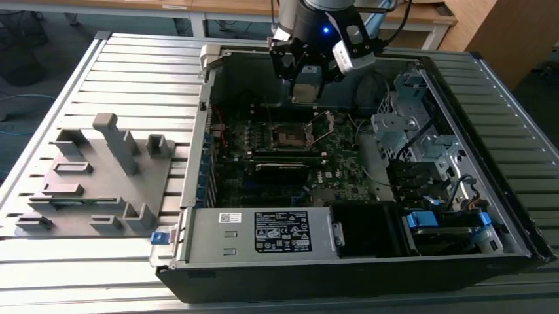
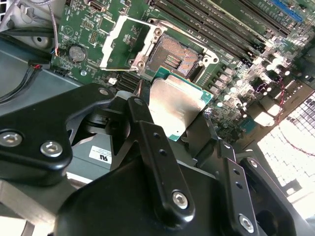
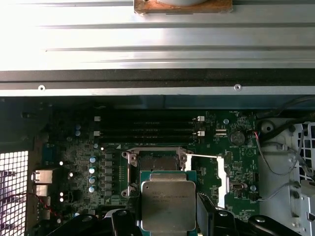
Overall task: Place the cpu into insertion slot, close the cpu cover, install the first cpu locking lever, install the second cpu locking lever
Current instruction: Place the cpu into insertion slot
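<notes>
Exterior view: uneven light over the table; the inside of the case lies in shadow, deepest beneath its far wall; a blue lamp glows on the arm. First wrist view: the slats are washed out almost to white; the motherboard is dim by contrast; a soft sheen lies on the cpu. Second wrist view: strong glare on the cpu top; the mesh panel is blown out by light from behind.
</notes>
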Action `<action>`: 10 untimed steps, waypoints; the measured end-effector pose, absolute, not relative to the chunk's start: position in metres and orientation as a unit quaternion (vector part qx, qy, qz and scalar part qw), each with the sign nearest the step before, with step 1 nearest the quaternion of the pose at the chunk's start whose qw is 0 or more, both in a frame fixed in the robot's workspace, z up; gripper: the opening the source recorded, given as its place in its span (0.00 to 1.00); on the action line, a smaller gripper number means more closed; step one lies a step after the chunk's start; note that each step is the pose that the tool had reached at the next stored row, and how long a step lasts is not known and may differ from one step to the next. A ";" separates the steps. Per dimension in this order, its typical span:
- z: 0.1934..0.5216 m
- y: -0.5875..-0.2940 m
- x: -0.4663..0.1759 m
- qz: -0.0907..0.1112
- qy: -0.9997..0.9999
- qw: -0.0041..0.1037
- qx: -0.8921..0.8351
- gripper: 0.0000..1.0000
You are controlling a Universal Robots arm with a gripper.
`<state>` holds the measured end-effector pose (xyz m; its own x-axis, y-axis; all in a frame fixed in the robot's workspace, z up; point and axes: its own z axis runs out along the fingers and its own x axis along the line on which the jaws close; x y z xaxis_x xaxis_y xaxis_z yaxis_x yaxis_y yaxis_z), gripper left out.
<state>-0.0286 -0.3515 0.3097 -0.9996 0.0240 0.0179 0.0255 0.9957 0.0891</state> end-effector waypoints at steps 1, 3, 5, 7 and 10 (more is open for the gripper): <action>0.310 -0.352 -0.029 -0.045 -0.999 0.008 -0.012 0.54; 0.309 -0.351 -0.029 -0.045 -0.999 0.008 -0.012 0.54; 0.309 -0.351 -0.029 -0.045 -0.999 0.008 -0.012 0.54; 0.307 -0.352 -0.029 -0.045 -0.999 0.008 -0.012 0.54; 0.305 -0.352 -0.029 -0.045 -0.999 0.008 -0.012 0.54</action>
